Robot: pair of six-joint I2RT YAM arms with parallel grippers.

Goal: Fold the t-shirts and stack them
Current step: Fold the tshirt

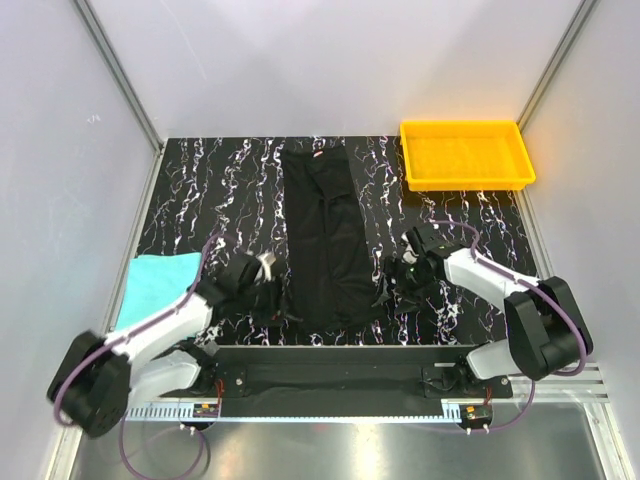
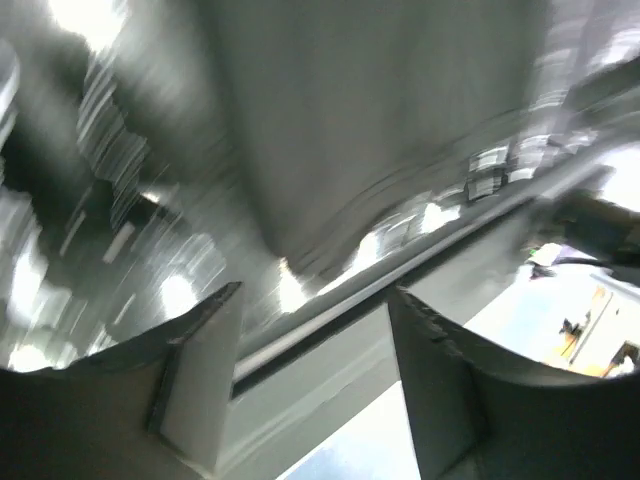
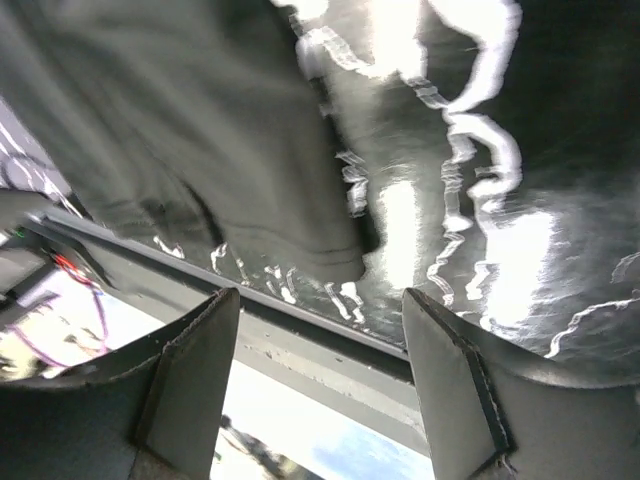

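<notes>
The black t-shirt [image 1: 325,235] lies as a long folded strip down the middle of the marbled table, its red neck label at the far end. The teal t-shirt [image 1: 155,285] lies folded at the table's left edge. My left gripper [image 1: 268,292] is open and empty beside the strip's near left corner; the blurred left wrist view shows that corner [image 2: 330,170] ahead of the jaws. My right gripper [image 1: 388,288] is open and empty beside the near right corner, which shows in the right wrist view [image 3: 230,170].
A yellow plastic tray [image 1: 466,175] stands at the table's far right. The table's near edge and the arms' mounting rail [image 1: 330,362] run just below both grippers. White walls close in the left, right and back.
</notes>
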